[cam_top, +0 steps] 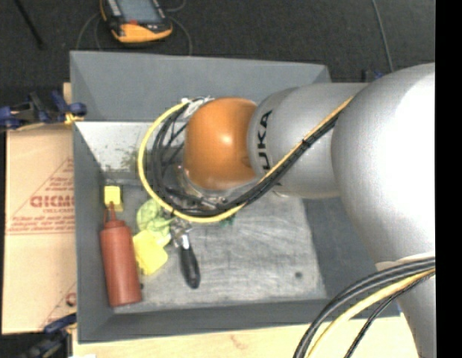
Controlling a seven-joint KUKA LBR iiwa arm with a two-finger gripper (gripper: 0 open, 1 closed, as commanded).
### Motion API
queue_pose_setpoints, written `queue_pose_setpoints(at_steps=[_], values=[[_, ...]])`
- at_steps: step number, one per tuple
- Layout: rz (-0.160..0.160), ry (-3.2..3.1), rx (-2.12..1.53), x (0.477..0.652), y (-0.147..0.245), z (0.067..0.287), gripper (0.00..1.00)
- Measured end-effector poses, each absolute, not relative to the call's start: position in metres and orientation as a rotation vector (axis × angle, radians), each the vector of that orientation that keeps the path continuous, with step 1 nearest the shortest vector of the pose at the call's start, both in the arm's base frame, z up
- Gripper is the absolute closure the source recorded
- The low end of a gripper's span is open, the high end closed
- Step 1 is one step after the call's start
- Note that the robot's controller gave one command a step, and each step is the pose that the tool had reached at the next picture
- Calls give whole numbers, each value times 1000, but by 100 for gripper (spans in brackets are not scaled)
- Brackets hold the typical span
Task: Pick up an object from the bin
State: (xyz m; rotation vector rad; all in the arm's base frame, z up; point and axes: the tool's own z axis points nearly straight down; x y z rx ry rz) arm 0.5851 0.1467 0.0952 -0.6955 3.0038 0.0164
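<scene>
A green crumpled thing (151, 213) lies at the bin's left middle, partly under the arm's orange cover. Just in front of it sits a pale yellow soft piece (149, 251). To the right of that lies a black-handled tool (189, 264), its metal head (178, 234) pointing up under the cover. A red squeeze bottle (119, 263) lies along the left wall, cap toward the back. A small yellow block (113, 195) rests behind the bottle's cap.
The arm comes in from the right, and its orange cover and looped cables hang over the bin's back middle. Bare bin floor shows to the right of the black-handled tool, up to the right wall.
</scene>
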Motion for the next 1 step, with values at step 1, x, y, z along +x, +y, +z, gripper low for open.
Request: queue_pose_setpoints(at_steps=[1], values=[[17,3004,-694,585,147,95,100]])
